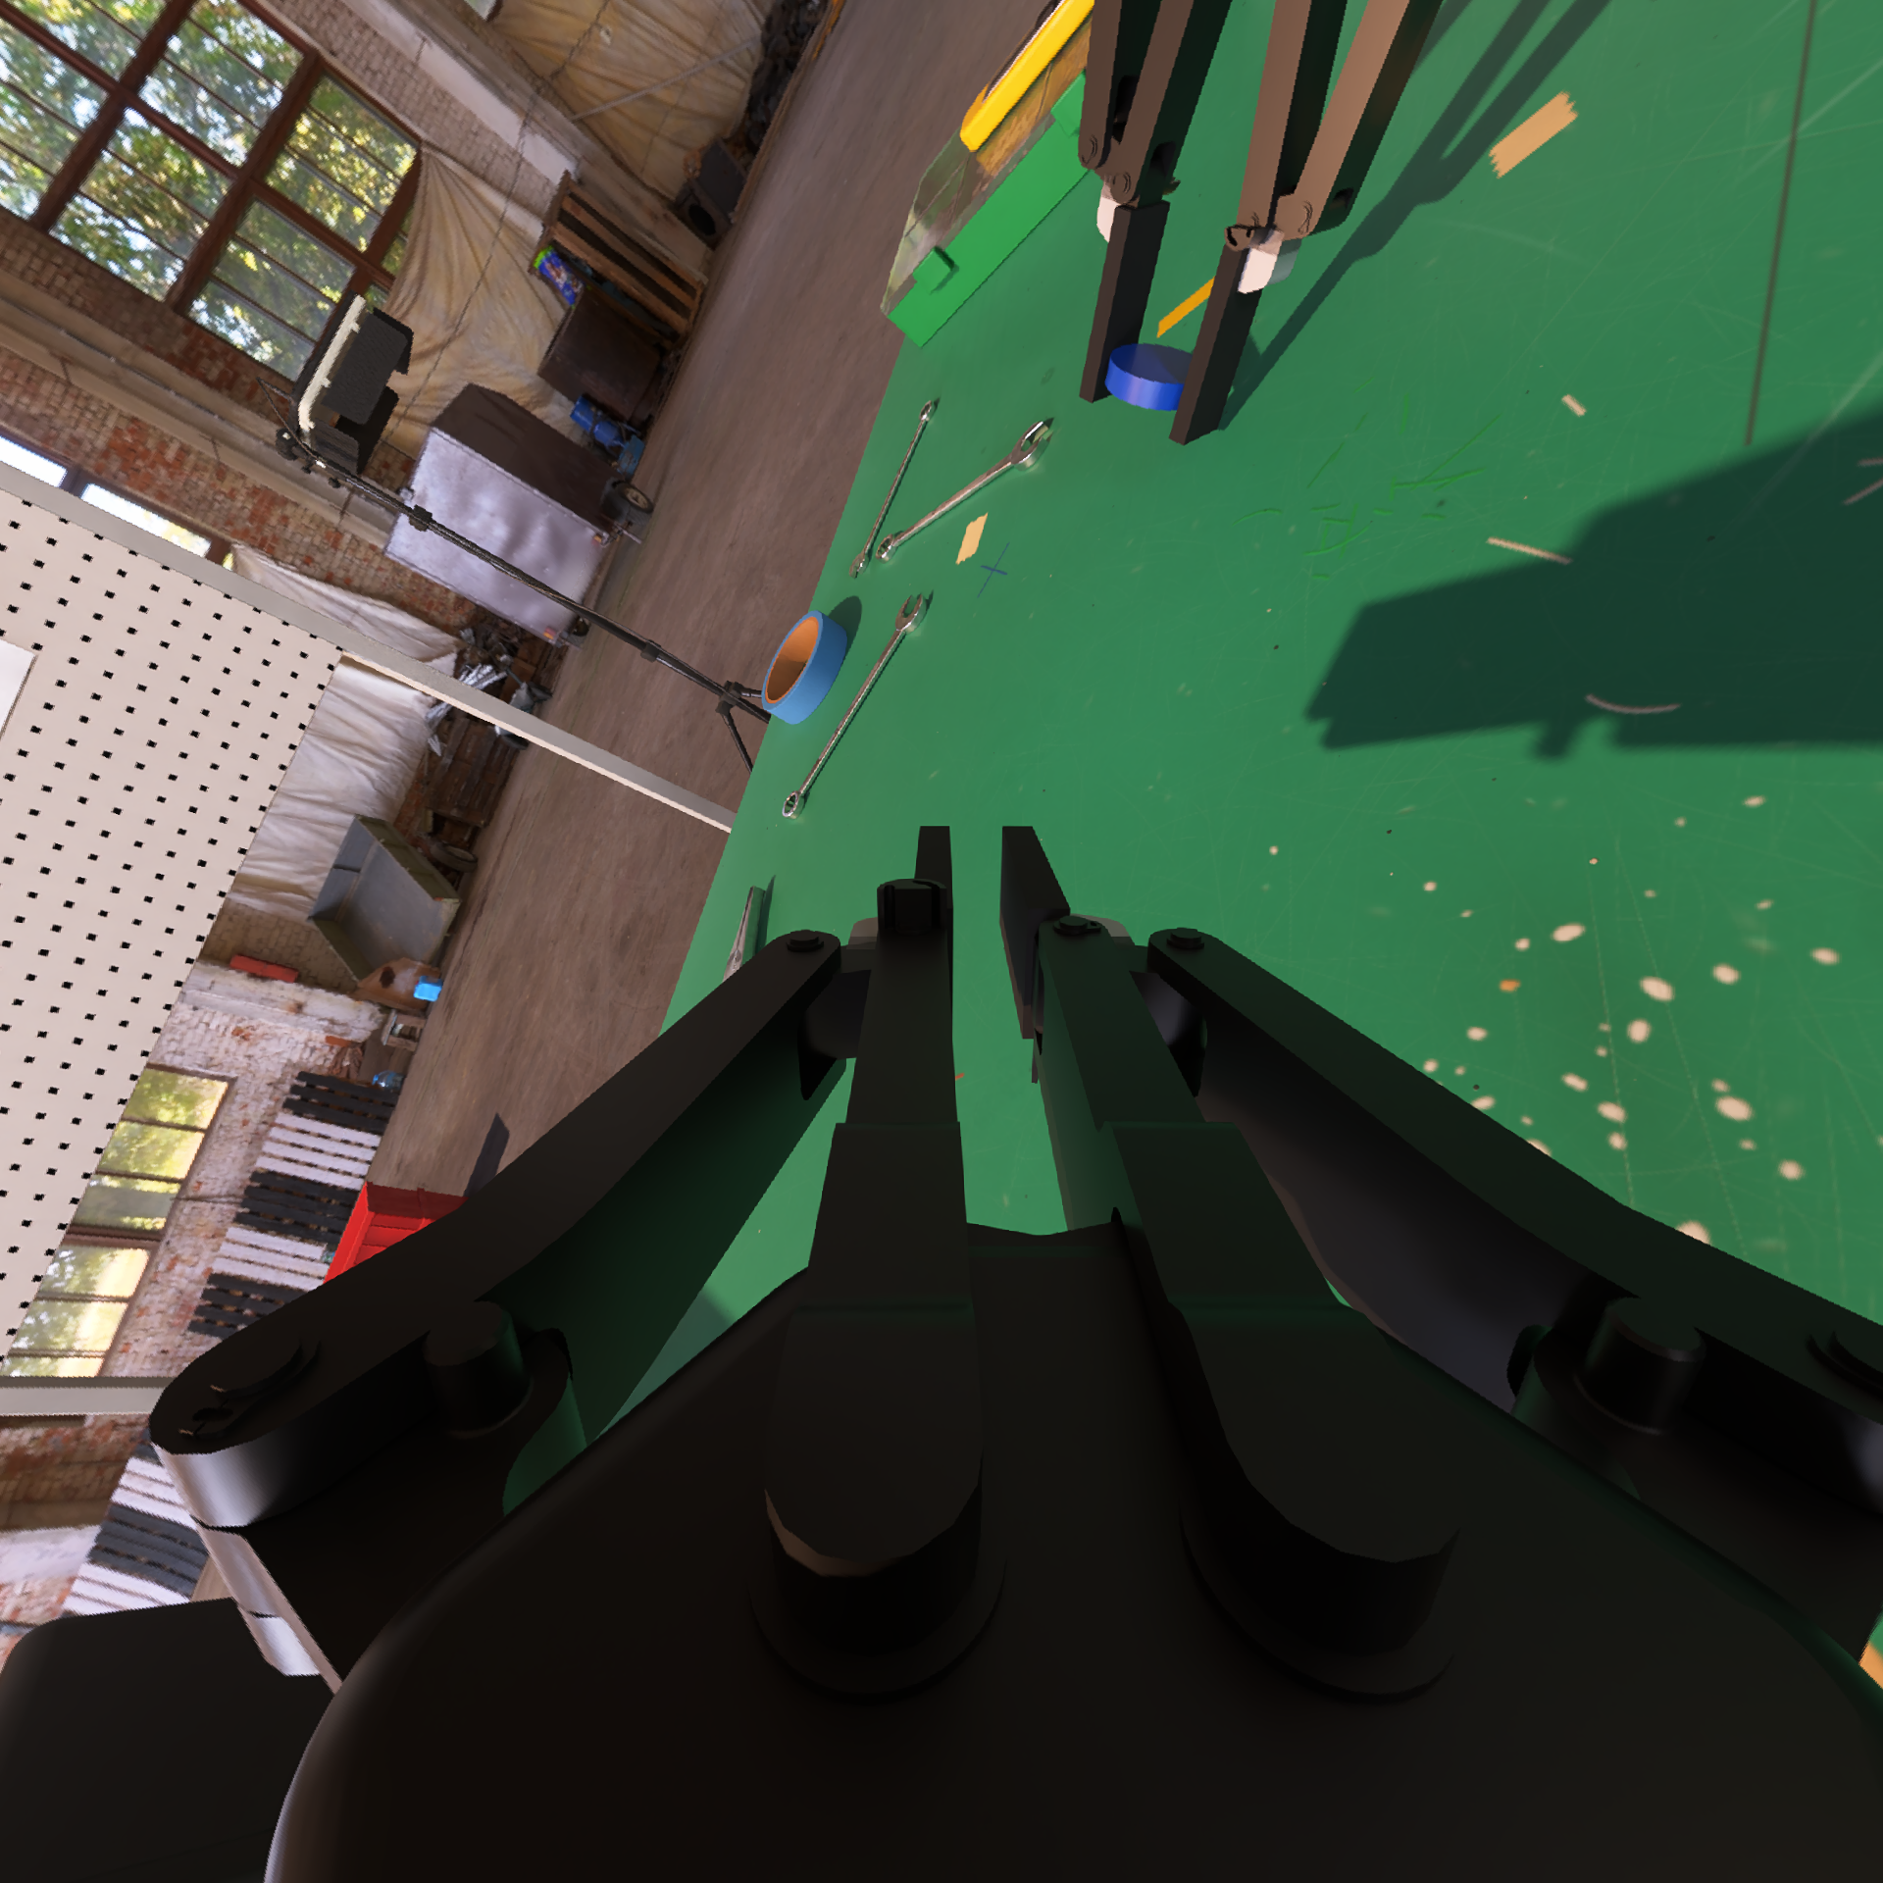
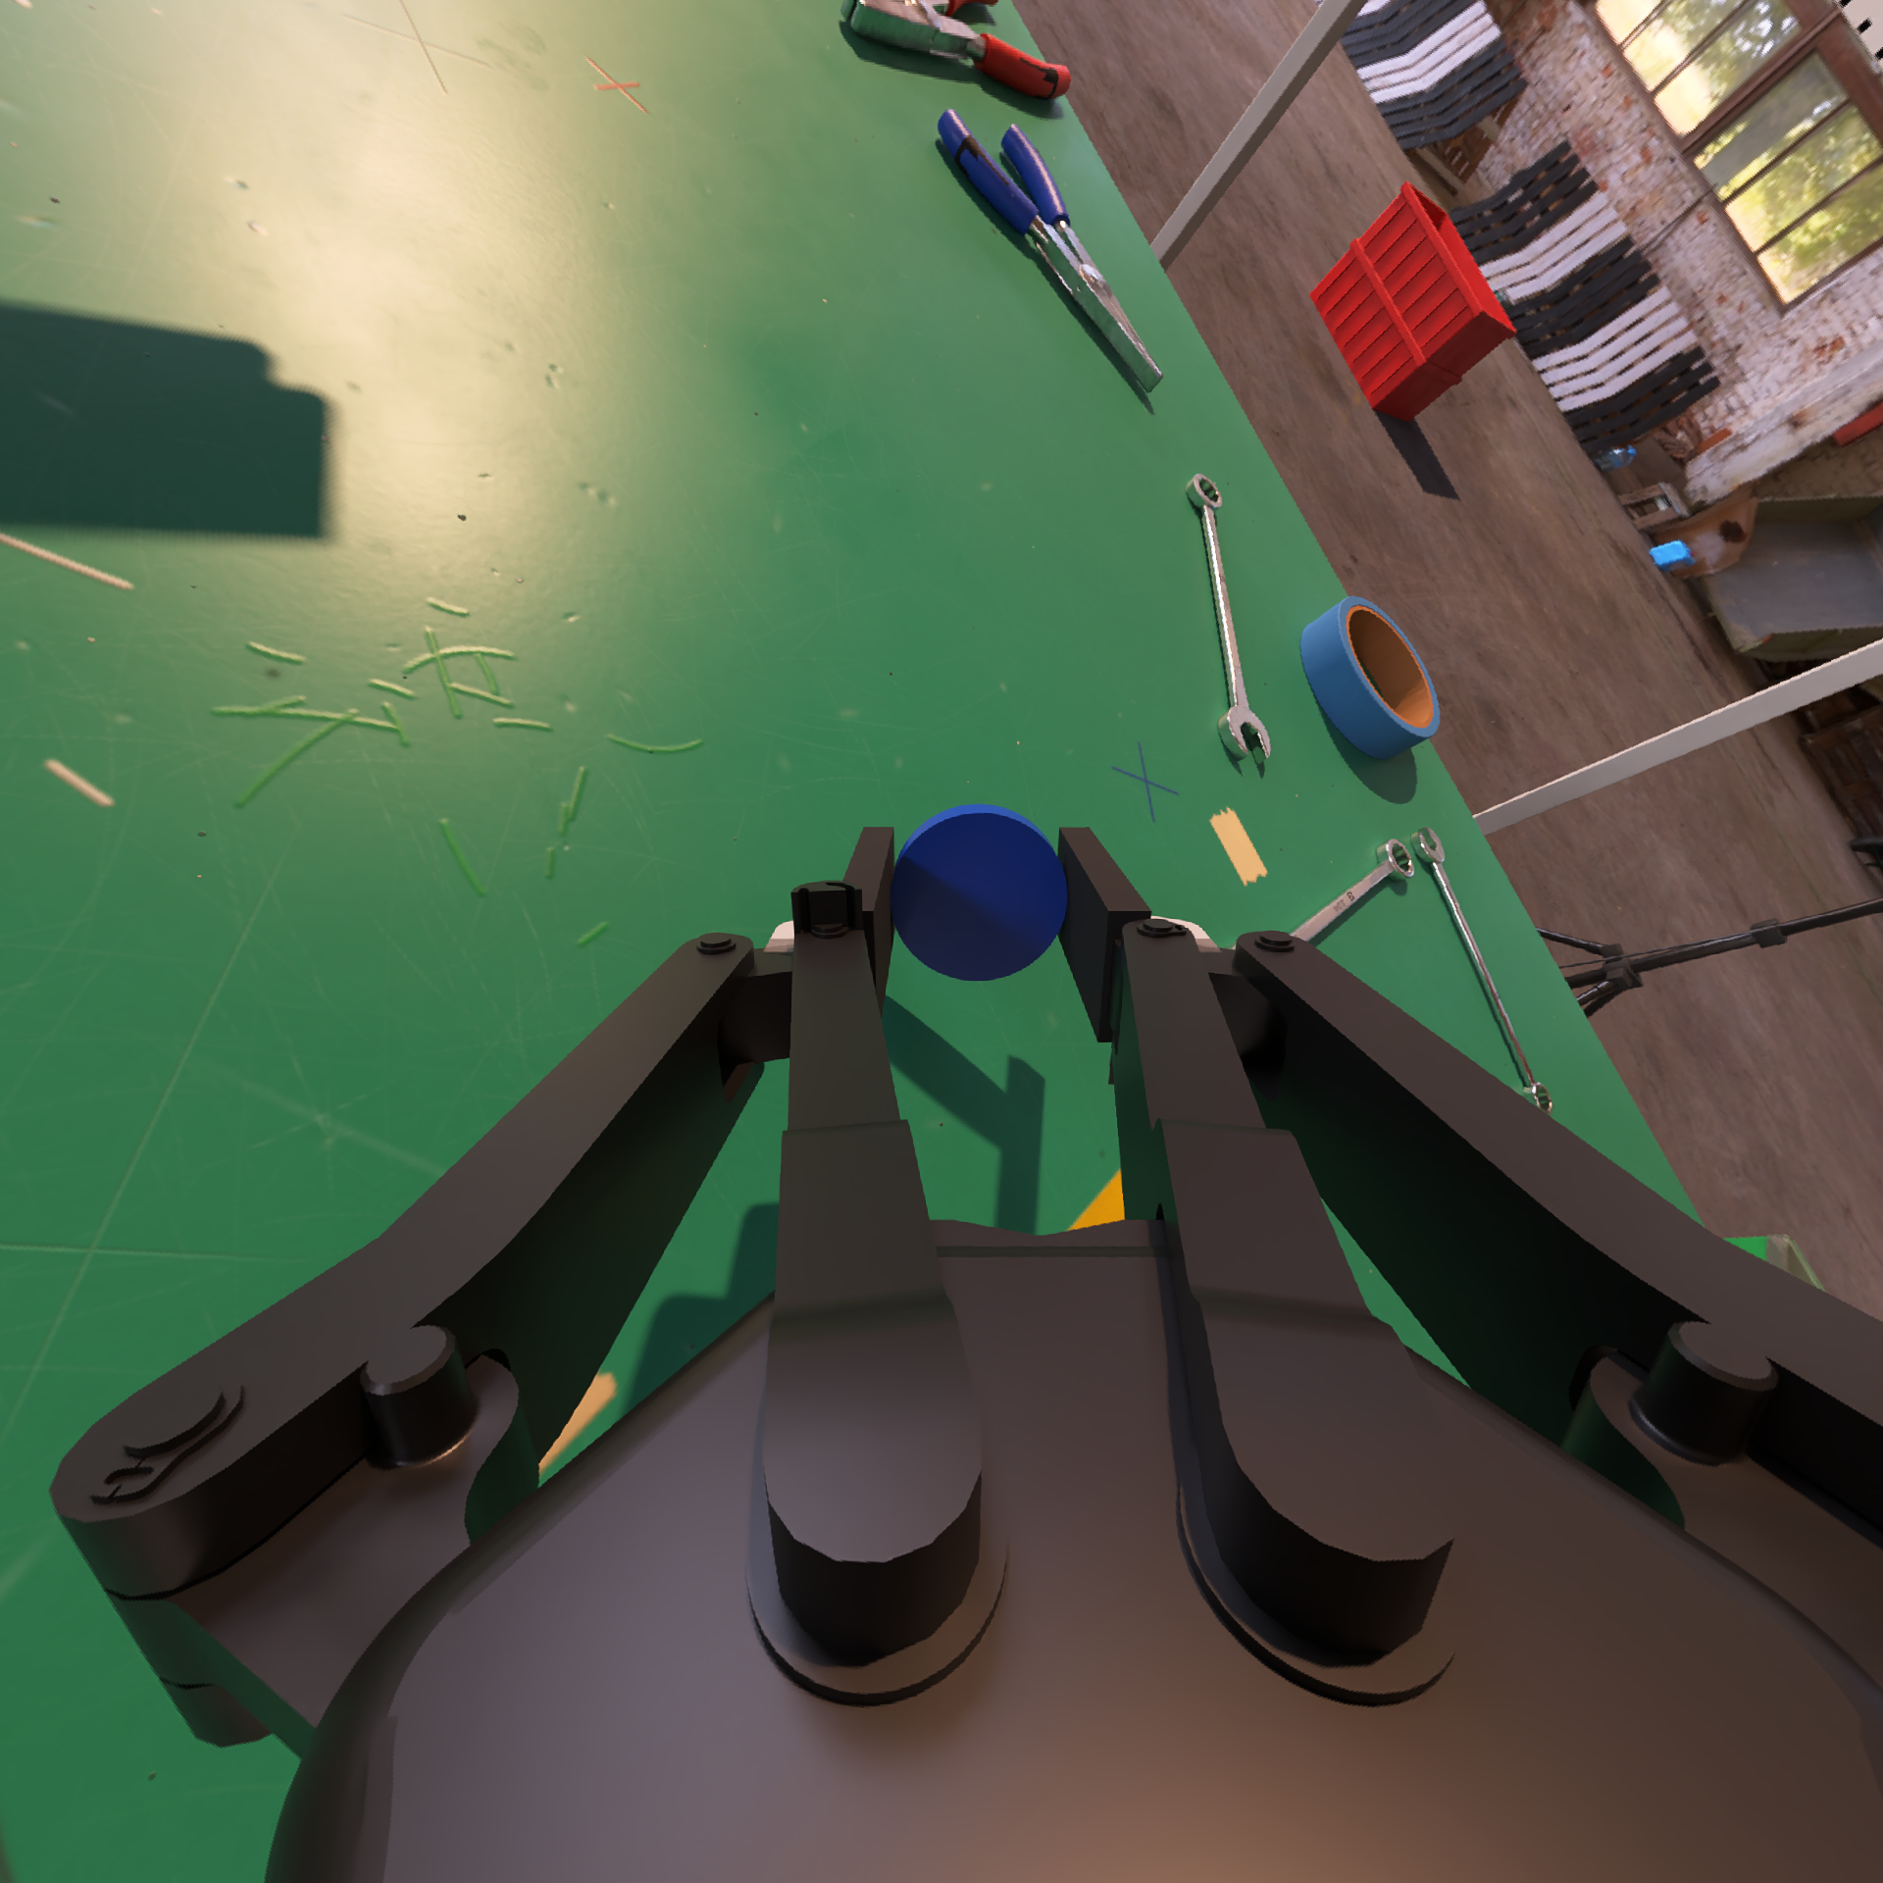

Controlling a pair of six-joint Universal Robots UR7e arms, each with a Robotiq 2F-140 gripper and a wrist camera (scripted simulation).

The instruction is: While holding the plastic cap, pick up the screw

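Note:
My right gripper is shut on the round blue plastic cap and holds it above the green table. In the left wrist view the same gripper hangs at the far side with the cap between its fingers. My left gripper is raised over the table near its edge. Its jaws stand almost closed with a thin gap. The screw is too small to make out between them, and it lies nowhere on the table in either view.
Several wrenches and a blue tape roll lie along the table edge. Blue-handled pliers and red-handled pliers lie farther on. A green block with a yellow tool sits beyond the right gripper. The floor drops off past the edge.

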